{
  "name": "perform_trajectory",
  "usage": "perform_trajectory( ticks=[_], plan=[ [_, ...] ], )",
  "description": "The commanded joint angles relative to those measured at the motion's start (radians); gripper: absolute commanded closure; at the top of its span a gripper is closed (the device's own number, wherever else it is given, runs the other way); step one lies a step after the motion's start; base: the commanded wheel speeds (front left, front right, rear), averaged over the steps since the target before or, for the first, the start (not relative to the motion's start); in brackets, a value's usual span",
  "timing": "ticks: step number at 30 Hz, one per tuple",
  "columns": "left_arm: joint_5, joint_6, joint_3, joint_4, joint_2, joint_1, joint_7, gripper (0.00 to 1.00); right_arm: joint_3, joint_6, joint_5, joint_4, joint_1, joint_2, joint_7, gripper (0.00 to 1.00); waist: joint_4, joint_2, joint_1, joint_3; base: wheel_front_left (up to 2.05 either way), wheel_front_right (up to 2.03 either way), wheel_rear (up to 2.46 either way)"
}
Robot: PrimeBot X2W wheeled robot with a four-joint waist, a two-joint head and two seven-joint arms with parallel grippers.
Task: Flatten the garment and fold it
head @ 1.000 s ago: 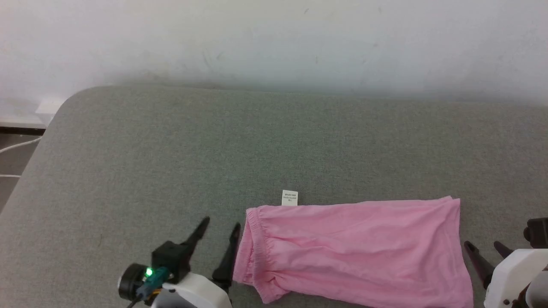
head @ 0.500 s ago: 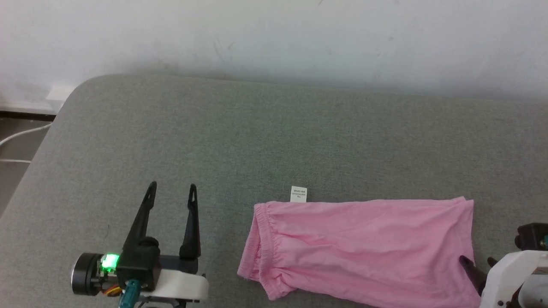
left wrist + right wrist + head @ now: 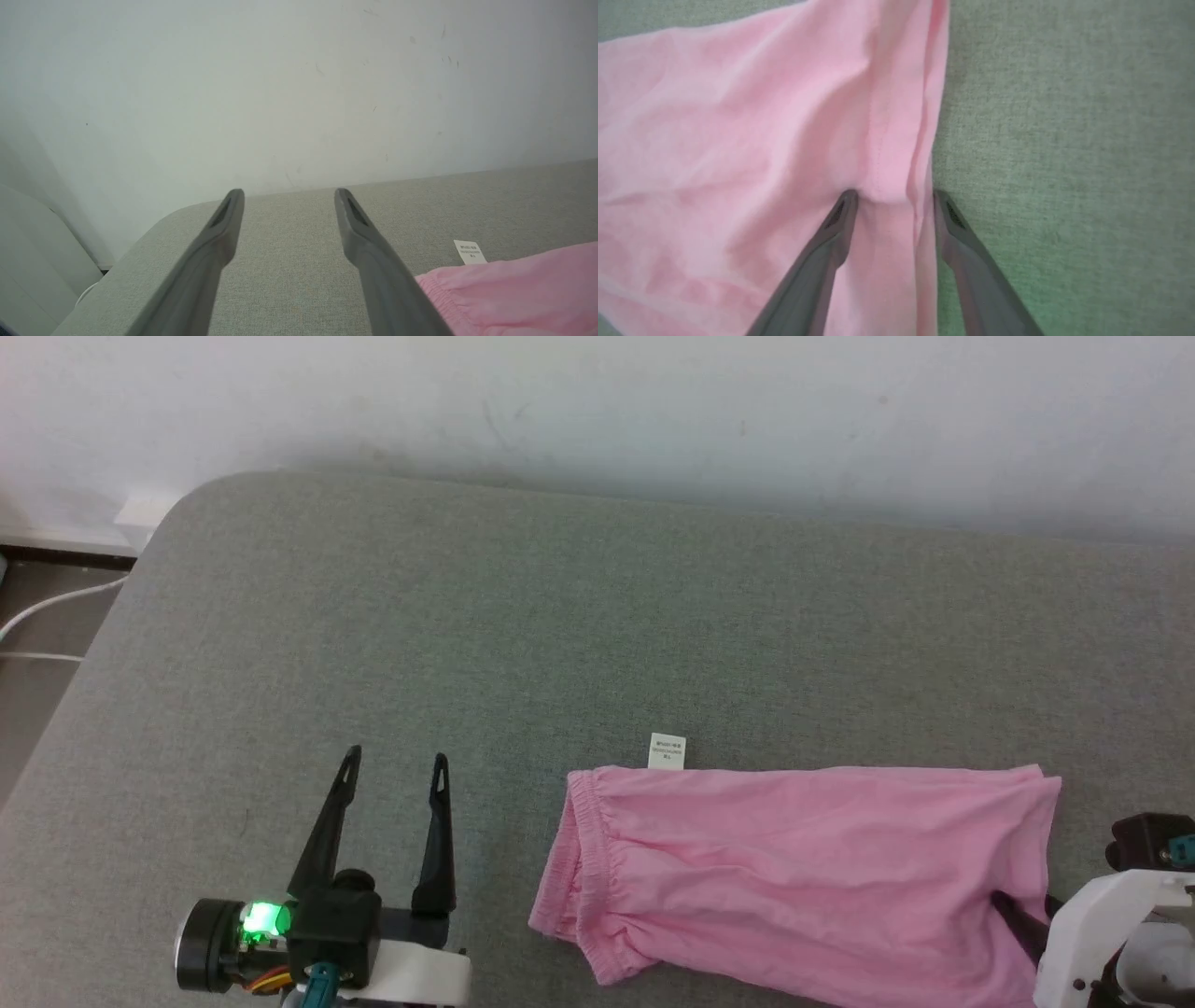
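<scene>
A pale wall [image 3: 597,401] stands along 12 o'clock in the head view; below it spreads the grey padded surface [image 3: 560,616], its rounded corner at 10 o'clock; the garment [image 3: 803,859] lies flat on it toward 4 o'clock, the gathered waistband [image 3: 583,840] at its 9 o'clock end and the leg hems at 3 o'clock. The left gripper [image 3: 394,758] sits at 7 o'clock, apart from the waistband, jaws spread wide with nothing between them; its wrist view adds the wall beyond the fingers and a pink corner at 4 o'clock. The right gripper [image 3: 894,193] is mostly hidden at 4 o'clock in the head view; its wrist view supplies the detail: jaws parted astride the hem, one fingertip pressing into the cloth, the other at the fabric's edge, not clamped. A white cable [image 3: 47,607] trails at 9 o'clock; the white care label [image 3: 667,751] pokes from the garment's 12 o'clock edge.
</scene>
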Motion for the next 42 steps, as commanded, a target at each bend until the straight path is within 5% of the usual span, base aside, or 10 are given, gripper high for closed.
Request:
perform_trajectory(
  ticks=[1,14,23,42],
  plan=[
    [0.004,-0.006,0.006,0.001,-0.004,0.003,-0.005,0.00,0.034,0.001,0.010,0.032,0.010,0.028,0.016,1.00,0.004,0.0000,0.0001,0.004,0.00,0.00,0.00],
    [0.005,-0.045,0.039,0.013,-0.022,0.016,-0.005,0.00,-0.128,0.001,-0.018,0.053,-0.030,-0.013,-0.077,1.00,-0.013,0.0000,0.0001,-0.027,0.00,0.00,0.00],
    [0.010,-0.065,0.049,0.015,-0.045,0.024,-0.005,0.00,-0.235,0.001,-0.054,0.015,-0.027,-0.039,-0.047,1.00,-0.023,0.0000,0.0001,-0.042,0.00,0.00,0.00],
    [0.017,-0.097,0.073,0.008,-0.064,0.060,-0.005,0.00,0.029,0.001,0.062,-0.433,0.069,0.053,0.171,1.00,0.019,0.0000,0.0001,-0.094,0.00,0.00,0.00]
  ],
)
